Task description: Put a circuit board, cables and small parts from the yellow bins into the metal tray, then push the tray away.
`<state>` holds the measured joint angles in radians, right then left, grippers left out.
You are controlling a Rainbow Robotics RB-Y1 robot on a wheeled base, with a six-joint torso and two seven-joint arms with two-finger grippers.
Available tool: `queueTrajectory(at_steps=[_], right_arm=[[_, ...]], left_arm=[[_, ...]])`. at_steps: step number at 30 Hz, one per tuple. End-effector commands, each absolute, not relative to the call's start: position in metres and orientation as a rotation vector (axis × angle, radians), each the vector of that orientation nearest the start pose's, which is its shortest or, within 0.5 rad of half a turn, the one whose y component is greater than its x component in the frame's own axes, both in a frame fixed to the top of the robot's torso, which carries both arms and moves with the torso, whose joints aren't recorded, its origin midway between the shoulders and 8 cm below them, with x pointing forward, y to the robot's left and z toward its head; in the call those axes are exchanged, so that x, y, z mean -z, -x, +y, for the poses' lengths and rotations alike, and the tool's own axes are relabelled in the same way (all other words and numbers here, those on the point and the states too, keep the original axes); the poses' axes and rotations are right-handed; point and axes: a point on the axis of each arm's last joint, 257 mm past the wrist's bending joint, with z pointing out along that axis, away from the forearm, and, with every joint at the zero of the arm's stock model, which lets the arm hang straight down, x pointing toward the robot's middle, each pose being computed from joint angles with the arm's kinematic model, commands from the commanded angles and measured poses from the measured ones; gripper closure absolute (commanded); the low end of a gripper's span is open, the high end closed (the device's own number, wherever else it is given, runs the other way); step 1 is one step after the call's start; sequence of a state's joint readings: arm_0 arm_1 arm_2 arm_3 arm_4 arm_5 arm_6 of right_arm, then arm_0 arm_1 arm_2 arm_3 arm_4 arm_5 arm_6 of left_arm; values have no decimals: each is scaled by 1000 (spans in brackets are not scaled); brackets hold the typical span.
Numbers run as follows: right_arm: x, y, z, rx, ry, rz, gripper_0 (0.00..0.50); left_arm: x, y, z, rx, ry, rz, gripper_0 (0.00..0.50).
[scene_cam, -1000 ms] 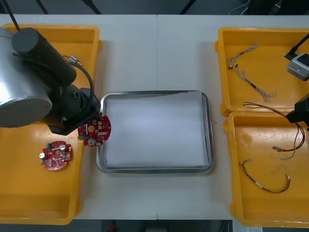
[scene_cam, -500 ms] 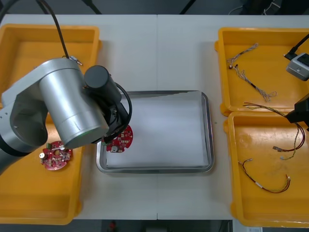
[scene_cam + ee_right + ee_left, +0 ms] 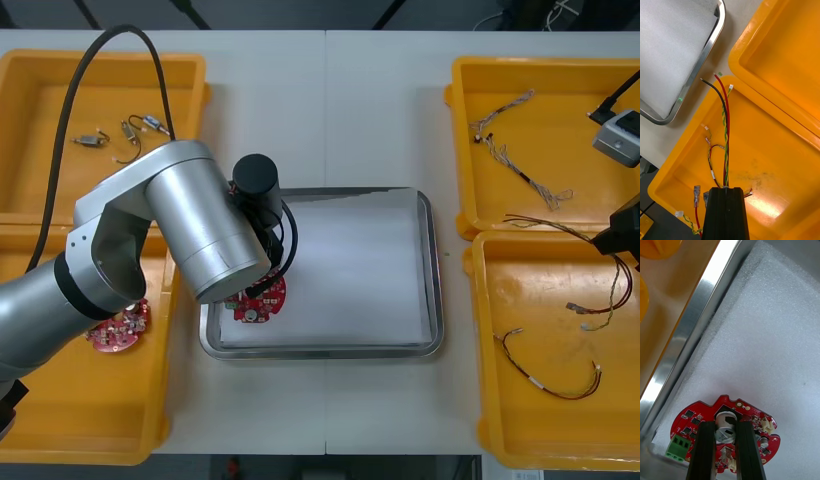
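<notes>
Left arm (image 3: 190,230) bent inward across the table, left gripper (image 3: 726,424) pointing down, clamped on circuit board (image 3: 707,408), right gripper (image 3: 725,189) at far right, fingers together.

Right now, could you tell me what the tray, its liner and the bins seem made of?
Tray: polished metal; mirror-bright rim. Liner: white foam, probably; matte, pebbly grain. Yellow bins: moulded plastic, likely; glossy, rounded rims. The left hand grips the circuit board over the liner. Right hand hovers over a right bin.

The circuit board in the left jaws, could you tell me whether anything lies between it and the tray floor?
The white foam liner does: the circuit board, clamped in the left jaws, is over it.
</notes>
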<state>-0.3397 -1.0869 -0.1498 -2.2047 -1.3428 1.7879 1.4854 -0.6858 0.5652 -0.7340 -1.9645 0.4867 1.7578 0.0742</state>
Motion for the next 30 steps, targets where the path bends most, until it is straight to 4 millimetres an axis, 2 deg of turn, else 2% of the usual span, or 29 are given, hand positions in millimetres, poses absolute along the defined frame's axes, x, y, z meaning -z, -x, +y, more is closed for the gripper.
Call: queueTrajectory(at_steps=[1,5,10,13,17,18,19,20,24,27,28,29,30], right_arm=[[97,-367,-280,-102,815,2552,500],[97,-367,-280,-102,815,2552,500],[97,-367,-280,-102,815,2552,500],[97,-367,-280,-102,815,2552,500],[97,-367,-280,-102,815,2552,500],[97,-367,-280,-102,815,2552,500],[97,-367,-280,-102,815,2552,500],[97,-367,-280,-102,815,2552,500],[97,-367,-280,-102,815,2552,500],[97,-367,-280,-102,815,2552,500],[97,-367,-280,-102,815,2552,500],[97,-367,-280,-102,815,2552,500],[97,-367,-280,-102,815,2552,500]], left_arm=[[246,-433,99,166,756,2556,496],[256,-426,96,162,760,2597,495],[259,-422,95,158,752,2611,491],[259,-422,95,158,752,2611,464],[258,-424,95,156,747,2606,341],[258,-424,95,156,747,2606,341],[258,-425,96,152,746,2602,300],[258,-425,96,154,745,2602,288],[256,-429,98,157,744,2585,190],[255,-430,99,160,744,2582,137],[255,-430,99,160,744,2582,137],[255,-430,100,155,742,2580,100],[254,-432,101,157,743,2577,93]])
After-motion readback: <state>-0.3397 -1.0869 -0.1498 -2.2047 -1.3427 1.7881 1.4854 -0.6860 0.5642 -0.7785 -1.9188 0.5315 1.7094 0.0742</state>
